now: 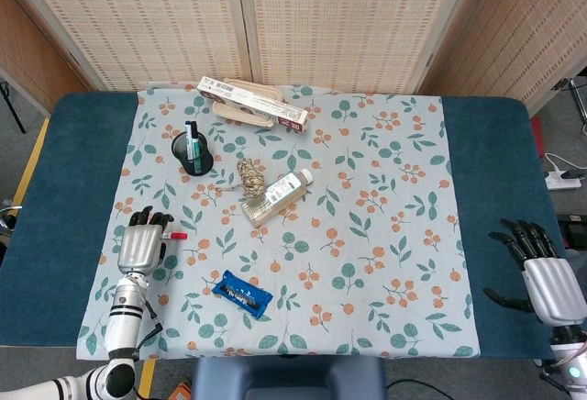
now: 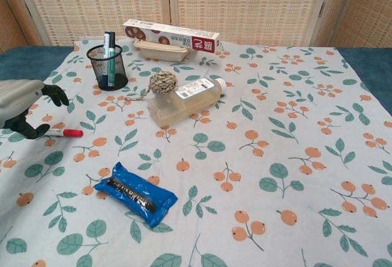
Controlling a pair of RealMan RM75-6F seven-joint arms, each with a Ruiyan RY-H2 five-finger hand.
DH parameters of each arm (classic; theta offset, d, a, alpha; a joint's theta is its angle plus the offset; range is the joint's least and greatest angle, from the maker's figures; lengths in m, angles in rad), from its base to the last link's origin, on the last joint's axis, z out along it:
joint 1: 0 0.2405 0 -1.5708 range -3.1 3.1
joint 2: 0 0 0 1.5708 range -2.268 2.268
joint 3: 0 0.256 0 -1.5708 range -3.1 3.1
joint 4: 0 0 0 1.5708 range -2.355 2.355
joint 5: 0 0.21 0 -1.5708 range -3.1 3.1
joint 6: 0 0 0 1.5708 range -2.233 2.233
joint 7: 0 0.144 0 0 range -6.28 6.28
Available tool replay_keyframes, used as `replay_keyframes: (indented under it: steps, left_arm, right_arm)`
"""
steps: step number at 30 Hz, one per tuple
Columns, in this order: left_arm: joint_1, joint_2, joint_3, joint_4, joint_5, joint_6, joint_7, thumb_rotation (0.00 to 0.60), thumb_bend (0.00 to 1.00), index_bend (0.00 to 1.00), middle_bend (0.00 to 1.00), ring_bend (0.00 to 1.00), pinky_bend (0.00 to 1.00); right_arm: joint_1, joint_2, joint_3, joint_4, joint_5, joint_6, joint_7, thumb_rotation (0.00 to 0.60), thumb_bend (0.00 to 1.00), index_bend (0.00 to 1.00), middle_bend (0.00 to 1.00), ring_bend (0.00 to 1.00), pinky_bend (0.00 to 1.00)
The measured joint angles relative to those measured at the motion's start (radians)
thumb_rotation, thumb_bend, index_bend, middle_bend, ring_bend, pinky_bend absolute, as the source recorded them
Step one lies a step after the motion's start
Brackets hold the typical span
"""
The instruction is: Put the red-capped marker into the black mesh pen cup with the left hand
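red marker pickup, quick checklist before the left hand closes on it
1. Left hand over the marker: ok, it covers the white barrel and only the red cap end shows.
2. Marker already held: cannot tell, the fingers hide the contact.
3. Marker flat on the cloth: ok.
4. Pen cup upright: ok.
5. Room in cup: ok, it holds only a teal pen.
6. Right hand clear: ok, open at the far table edge.

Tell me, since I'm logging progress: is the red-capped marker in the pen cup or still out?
Out. The marker lies flat on the cloth beside the left hand, well apart from the cup.
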Motion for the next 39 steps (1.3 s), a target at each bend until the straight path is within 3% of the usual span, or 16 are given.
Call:
replay_keyframes:
  steps: [22, 39]
  left_arm:
    - [-0.061, -0.113, 0.009, 0.204, -0.063, -0.05, -0.044, 0.6, 0.4, 0.38, 0.39, 0.13, 0.17]
    - [-0.086, -0.152, 0.011, 0.264, -0.058, -0.054, -0.042, 0.6, 0.4, 0.42, 0.4, 0.13, 0.18]
  right_arm:
    - [0.004, -0.003, 0.008, 0.013, 0.027, -0.018, 0.004, 0.6, 0.0, 0.23, 0.08, 0.04, 0.0]
    - [0.006, -0.002, 0.01, 0.014, 0.032, -0.023, 0.009, 0.6, 0.0, 0.23, 0.08, 0.04, 0.0]
